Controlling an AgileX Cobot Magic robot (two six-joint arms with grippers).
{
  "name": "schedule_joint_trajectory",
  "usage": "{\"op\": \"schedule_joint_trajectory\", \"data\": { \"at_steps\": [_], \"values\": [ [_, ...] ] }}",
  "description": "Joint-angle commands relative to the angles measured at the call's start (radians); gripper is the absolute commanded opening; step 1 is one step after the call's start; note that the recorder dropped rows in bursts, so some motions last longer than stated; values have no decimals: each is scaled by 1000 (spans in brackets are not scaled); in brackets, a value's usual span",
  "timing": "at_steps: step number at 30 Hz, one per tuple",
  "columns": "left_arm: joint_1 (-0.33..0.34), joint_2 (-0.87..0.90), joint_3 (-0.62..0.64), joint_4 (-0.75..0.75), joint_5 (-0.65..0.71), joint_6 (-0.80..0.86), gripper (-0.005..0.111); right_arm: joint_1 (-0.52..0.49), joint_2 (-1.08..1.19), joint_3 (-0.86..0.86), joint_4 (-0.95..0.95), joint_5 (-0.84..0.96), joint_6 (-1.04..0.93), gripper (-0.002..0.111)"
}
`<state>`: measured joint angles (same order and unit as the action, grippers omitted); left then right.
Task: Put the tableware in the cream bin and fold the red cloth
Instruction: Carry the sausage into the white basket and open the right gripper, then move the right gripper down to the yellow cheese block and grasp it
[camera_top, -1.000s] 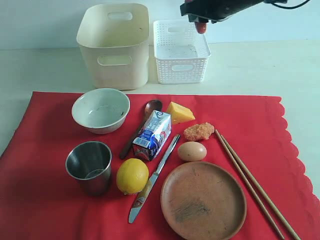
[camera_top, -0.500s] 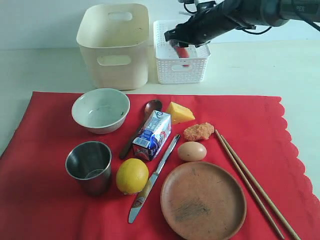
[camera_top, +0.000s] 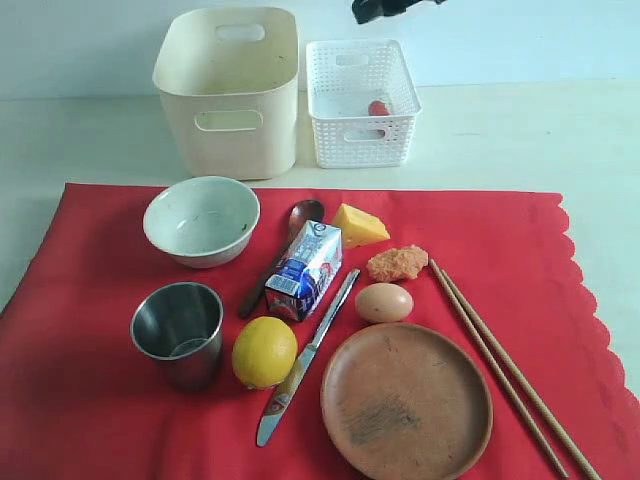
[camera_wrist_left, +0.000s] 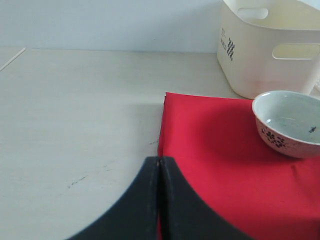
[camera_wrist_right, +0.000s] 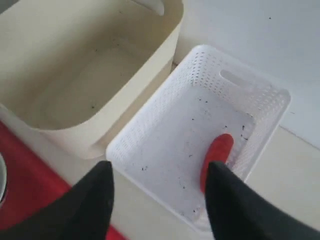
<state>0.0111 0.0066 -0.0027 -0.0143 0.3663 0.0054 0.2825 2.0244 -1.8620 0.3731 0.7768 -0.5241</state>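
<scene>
The red cloth (camera_top: 90, 400) covers the near table and carries the pale bowl (camera_top: 200, 218), steel cup (camera_top: 178, 330), wooden spoon (camera_top: 275, 260), table knife (camera_top: 310, 355), brown plate (camera_top: 405, 400) and chopsticks (camera_top: 505, 372). Behind it stands the cream bin (camera_top: 230, 130), with nothing in it. My right gripper (camera_wrist_right: 160, 170) hangs open and holds nothing, high above the white basket; only its tip (camera_top: 385, 8) shows at the exterior view's top edge. My left gripper (camera_wrist_left: 159, 162) is shut and holds nothing, well above table height, out of the exterior view.
A white lattice basket (camera_top: 362, 140) stands right of the cream bin with a red sausage (camera_top: 378, 107) in it. Also on the cloth are a milk carton (camera_top: 305, 268), lemon (camera_top: 264, 350), cheese (camera_top: 358, 225), egg (camera_top: 383, 302) and a fried piece (camera_top: 397, 263).
The right gripper dipped to the white basket, opened and let go of the sausage, which now lies inside. It then rose to the top of the view.
</scene>
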Motion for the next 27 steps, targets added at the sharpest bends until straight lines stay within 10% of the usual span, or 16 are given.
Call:
{"op": "schedule_joint_trajectory", "data": {
  "at_steps": [1, 7, 27],
  "values": [
    [2, -7, 3, 4, -13, 1, 0, 0, -101, -7, -36, 142, -6, 28],
    [2, -7, 3, 4, -13, 1, 0, 0, -197, 53, -36, 220, -6, 0],
    [2, -7, 3, 4, -13, 1, 0, 2, -236, 569, 280, 104, -665, 0]
  ]
}}
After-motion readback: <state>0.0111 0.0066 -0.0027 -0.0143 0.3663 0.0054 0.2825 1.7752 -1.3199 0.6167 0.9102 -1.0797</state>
